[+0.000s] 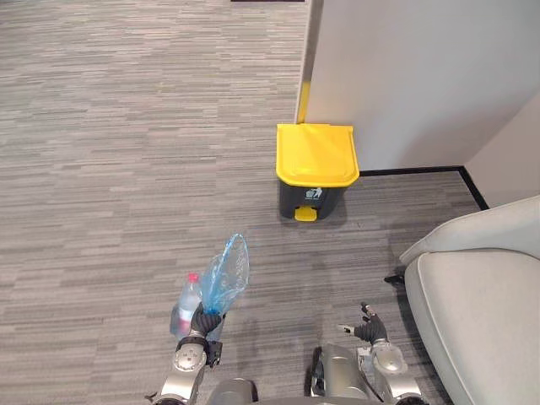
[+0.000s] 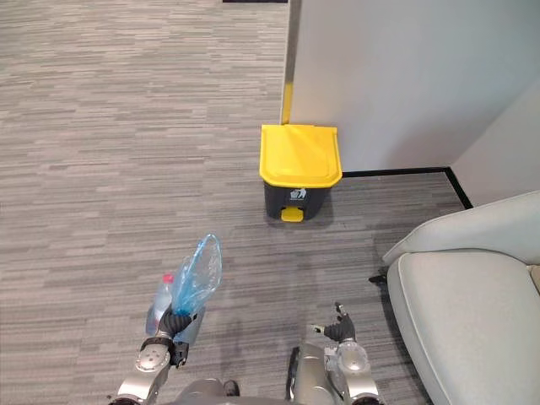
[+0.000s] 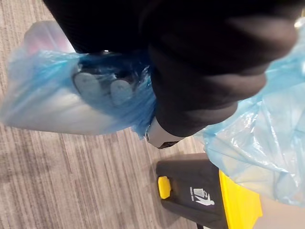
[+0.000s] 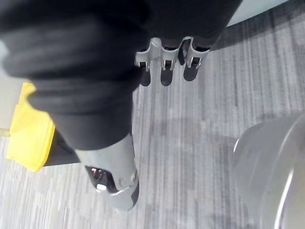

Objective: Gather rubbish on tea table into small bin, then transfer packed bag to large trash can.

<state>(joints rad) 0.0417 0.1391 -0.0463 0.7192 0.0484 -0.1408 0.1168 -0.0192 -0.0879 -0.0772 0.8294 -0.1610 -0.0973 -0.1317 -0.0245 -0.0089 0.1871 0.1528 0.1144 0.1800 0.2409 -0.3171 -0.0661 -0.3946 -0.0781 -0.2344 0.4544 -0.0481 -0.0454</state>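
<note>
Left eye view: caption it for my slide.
Left hand grips a blue bag with a bottle inside, before the closed yellow-lidded trash can; right hand hangs open.

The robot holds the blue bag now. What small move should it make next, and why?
Probably walk forward toward the trash can. The left hand grips the blue bag, but the can stands ahead by the wall, some carpet away, with its yellow lid shut. The right hand hangs open and free.

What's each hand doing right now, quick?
left hand: closed round the blue bag.
right hand: open, fingers relaxed, holding nothing.
</note>
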